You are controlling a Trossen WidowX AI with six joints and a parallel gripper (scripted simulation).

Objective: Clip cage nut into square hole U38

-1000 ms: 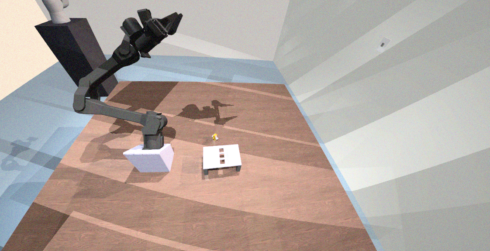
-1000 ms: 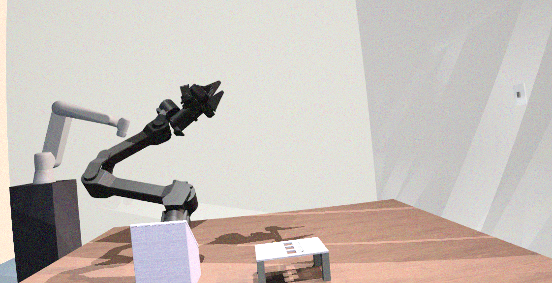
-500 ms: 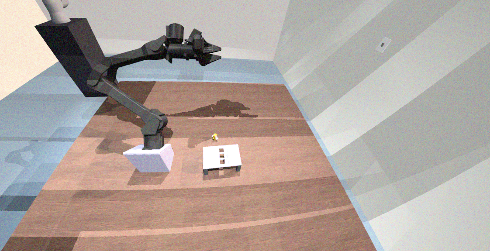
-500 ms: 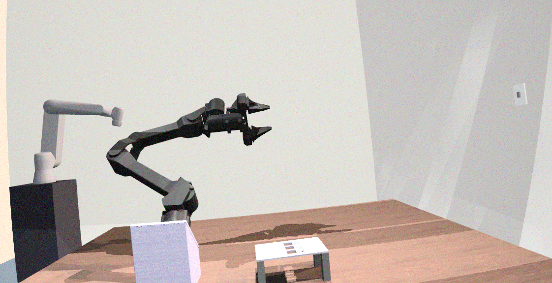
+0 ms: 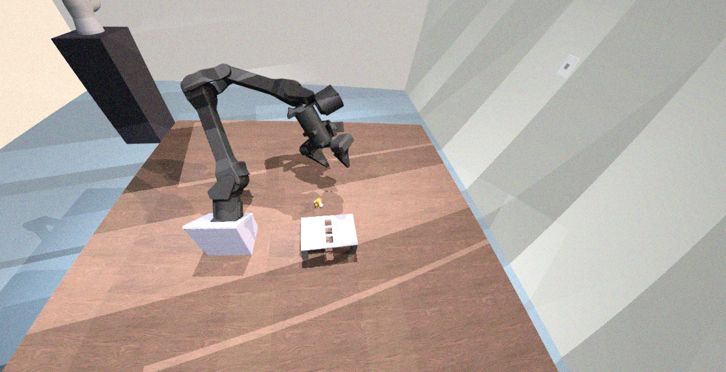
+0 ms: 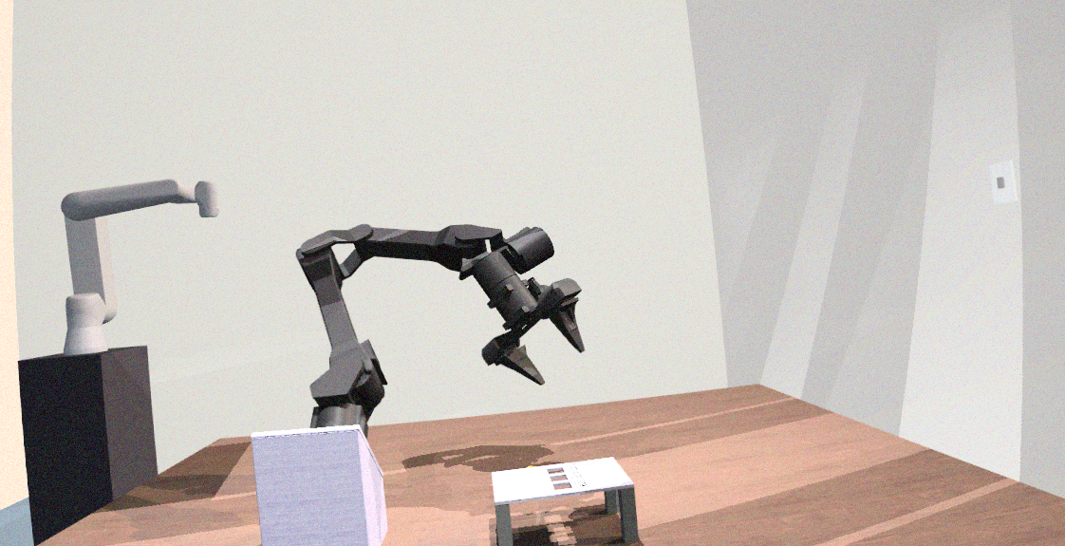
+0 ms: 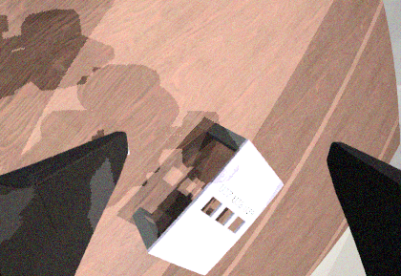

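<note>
My black, wedge-tipped two-finger gripper (image 5: 338, 167) (image 6: 562, 367) (image 7: 228, 147) is spread wide with nothing between the fingers, slanting down above the brown wooden table (image 5: 406, 288) (image 6: 745, 460) (image 7: 215, 36). The little yellow-and-white cage nut (image 5: 318, 202) lies on the wood, just beside the long edge of the white rectangular rail plate (image 5: 314, 232) (image 6: 521, 483) (image 7: 191, 246) on its dark grey legs (image 5: 305, 253) (image 6: 627, 514) (image 7: 145, 228). From my fingertips it lies below and toward the plate, so I judge my next move to be down and plateward, straightening to vertical as I go. The nut is too small for me to tell its long axis or which way its wings face; I should settle that before closing, since a squeeze across the wrong sides would not fold them. Mine is the nearer arm. I count one nut, one plate, three square holes in a row, two fingers; I cannot read which hole is U38.
</note>
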